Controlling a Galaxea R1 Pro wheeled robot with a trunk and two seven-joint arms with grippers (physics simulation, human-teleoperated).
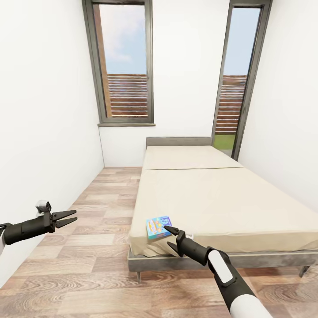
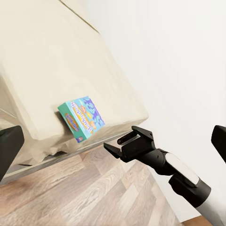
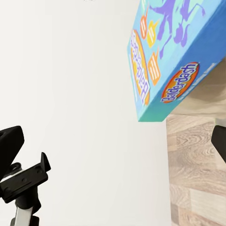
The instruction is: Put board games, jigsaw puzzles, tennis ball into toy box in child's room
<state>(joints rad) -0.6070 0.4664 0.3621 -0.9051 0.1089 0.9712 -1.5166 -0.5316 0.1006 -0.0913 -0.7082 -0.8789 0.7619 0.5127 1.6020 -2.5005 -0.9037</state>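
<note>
One blue board game [image 1: 158, 226] with cartoon print lies tilted on the near left corner of the bed [image 1: 221, 198], overhanging the beige mattress edge. My right gripper [image 1: 168, 236] is open just in front of the game's near right edge, one finger almost touching it, with nothing held. The left wrist view shows the same board game [image 2: 82, 117] on the bed corner [image 2: 61, 61] and the right gripper [image 2: 117, 143] a short way off it. The right wrist view has the board game [image 3: 165, 56] close up. My left gripper [image 1: 75, 215] is open over the floor, far left.
Wood floor [image 1: 101, 194] runs between the bed and the white left wall [image 1: 44, 132]. A window [image 1: 123, 66] and a tall glass door [image 1: 238, 79] stand in the far wall. The bed's grey frame [image 1: 176, 261] sits low, with a white wall on its right.
</note>
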